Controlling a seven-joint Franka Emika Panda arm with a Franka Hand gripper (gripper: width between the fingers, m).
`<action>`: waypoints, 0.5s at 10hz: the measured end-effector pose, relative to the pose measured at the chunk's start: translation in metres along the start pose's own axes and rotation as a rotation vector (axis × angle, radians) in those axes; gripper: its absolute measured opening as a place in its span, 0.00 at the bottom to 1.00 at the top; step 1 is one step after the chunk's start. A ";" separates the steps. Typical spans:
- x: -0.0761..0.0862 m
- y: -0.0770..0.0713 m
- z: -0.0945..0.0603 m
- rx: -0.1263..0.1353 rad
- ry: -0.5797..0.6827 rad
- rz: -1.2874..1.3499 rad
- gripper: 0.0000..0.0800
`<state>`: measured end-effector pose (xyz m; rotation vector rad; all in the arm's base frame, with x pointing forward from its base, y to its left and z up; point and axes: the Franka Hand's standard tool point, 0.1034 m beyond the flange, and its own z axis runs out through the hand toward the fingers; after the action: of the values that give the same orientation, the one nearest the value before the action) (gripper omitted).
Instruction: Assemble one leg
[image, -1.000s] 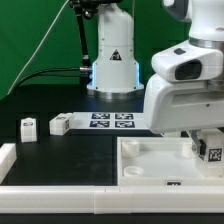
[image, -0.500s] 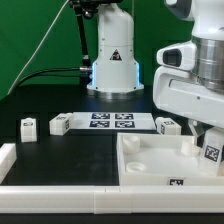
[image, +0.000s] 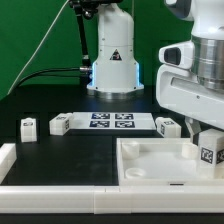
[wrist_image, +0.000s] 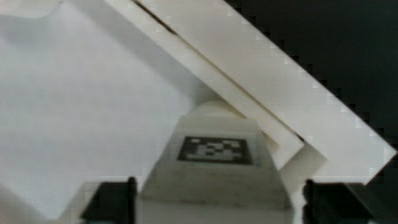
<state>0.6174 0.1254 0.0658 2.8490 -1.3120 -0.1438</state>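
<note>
Loose legs: going from the exterior view's left, we see one leg (image: 29, 127) alone on the black table (image: 60, 150), then a second leg (image: 59, 125) just beside the end of the marker board.
Marker board: the marker board (image: 113, 122) lies flat at about 10 o'clock from the tabletop, between the second leg and a third leg (image: 167, 126) at its other end.
Robot base: the white arm base (image: 112, 55) stands behind the board, at 12 o'clock in the scene.
Tabletop: the large white tabletop (image: 150, 160) lies tray-side up in the foreground, at about 4 o'clock from the board.
Leg in the gripper: a fourth leg (image: 211, 155) (wrist_image: 217, 160), tag showing, sits at the tabletop's 3 o'clock side, close against its raised rim (wrist_image: 267, 85) in the wrist view.
Gripper: we see the gripper (wrist_image: 217, 203) with one finger on each side of this leg, opening to let go of it; the contact itself is blurred.
Seating: we cannot tell whether the leg touches the tabletop surface or hangs just above it.
</note>
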 end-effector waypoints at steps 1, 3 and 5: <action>-0.003 -0.002 0.000 0.000 0.000 -0.076 0.68; -0.003 -0.002 0.000 0.002 0.002 -0.377 0.81; -0.004 -0.003 0.000 0.001 0.004 -0.648 0.81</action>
<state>0.6172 0.1301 0.0661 3.1469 -0.3404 -0.1323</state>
